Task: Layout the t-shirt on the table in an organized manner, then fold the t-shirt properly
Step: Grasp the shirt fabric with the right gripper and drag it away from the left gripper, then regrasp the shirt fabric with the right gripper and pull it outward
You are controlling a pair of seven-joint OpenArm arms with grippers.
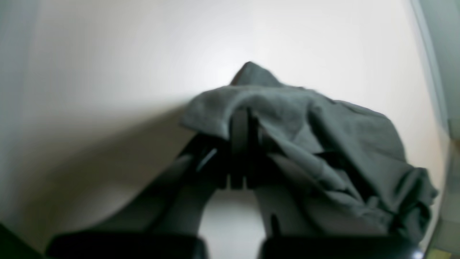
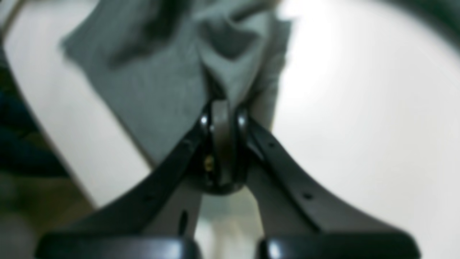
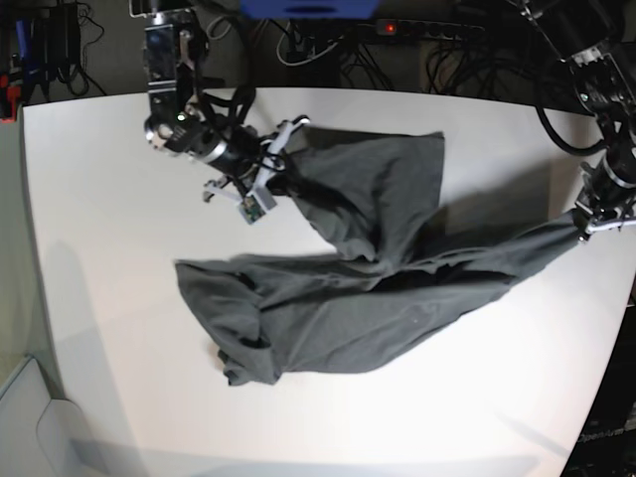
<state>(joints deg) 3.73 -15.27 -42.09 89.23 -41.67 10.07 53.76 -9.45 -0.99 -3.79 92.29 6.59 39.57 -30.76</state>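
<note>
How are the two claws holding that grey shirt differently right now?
The left claw grips the t-shirt at the table's edge, pulling a long stretched strip of cloth; the right claw holds a bunched part well inside the tabletop. Cloth drapes over the left claw in its wrist view, while the right claw's cloth hangs past its tips. Both are shut on the same shirt.

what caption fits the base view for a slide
Both end effectors pinch the grey t-shirt, stretching it across the white table.

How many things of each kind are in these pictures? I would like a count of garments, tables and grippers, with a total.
Garments: 1, the t-shirt
Tables: 1, the table
Grippers: 2, the left gripper and the right gripper, each shut on the t-shirt
Total: 4
</note>
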